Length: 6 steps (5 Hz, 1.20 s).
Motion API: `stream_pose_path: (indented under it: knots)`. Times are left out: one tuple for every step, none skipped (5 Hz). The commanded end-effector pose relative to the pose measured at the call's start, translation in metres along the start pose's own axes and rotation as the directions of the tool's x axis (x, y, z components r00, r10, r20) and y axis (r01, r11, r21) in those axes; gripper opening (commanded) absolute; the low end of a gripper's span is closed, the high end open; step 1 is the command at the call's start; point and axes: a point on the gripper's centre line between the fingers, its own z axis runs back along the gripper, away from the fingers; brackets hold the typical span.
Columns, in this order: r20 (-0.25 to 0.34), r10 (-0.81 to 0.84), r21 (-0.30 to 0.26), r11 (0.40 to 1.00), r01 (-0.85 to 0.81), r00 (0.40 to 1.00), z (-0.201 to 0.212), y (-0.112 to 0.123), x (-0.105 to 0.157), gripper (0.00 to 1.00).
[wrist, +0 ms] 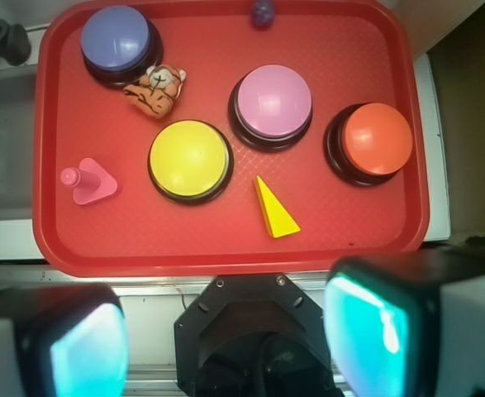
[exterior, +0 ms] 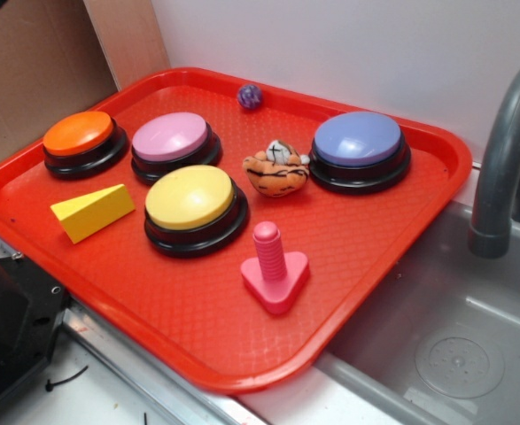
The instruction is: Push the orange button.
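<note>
The orange button (exterior: pixel 80 135) has a glossy orange dome on a black base and sits at the far left of the red tray (exterior: pixel 348 257). In the wrist view the orange button (wrist: pixel 375 140) is at the tray's right side. My gripper (wrist: pixel 225 339) is open and empty, high above the robot base, off the tray's near edge. Its two fingers (wrist: pixel 366 331) with teal pads stand wide apart at the bottom of the wrist view. The gripper does not show in the exterior view.
On the tray (wrist: pixel 225 248) are a pink button (exterior: pixel 171 140), a yellow button (exterior: pixel 191 202), a blue button (exterior: pixel 359 143), a yellow wedge (exterior: pixel 93 211), a pink screw toy (exterior: pixel 274 263), a plush tiger (exterior: pixel 277 167) and a small purple ball (exterior: pixel 250 96). A grey sink (exterior: pixel 454 345) with faucet (exterior: pixel 500 159) lies right.
</note>
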Motion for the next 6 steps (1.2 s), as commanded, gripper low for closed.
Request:
stream_pose_path:
  knots:
    - [0.0,0.0,0.0,1.0,0.0,1.0,0.0,0.0,0.0,1.0]
    - [-0.081,0.244,0.096,0.967,-0.236,0.966,-0.047,0.046,0.038,1.0]
    - [-0.028,0.473,0.176,0.869,-0.462,0.881,-0.073,0.082,0.05,1.0]
    - [0.028,0.604,0.191,0.779,-0.597,0.797,-0.095,0.112,0.046,1.0]
    - [0.096,0.631,0.167,0.752,-0.637,0.77,-0.11,0.133,0.044,1.0]
    - [0.101,0.606,0.16,0.773,-0.614,0.789,-0.127,0.151,0.053,1.0]
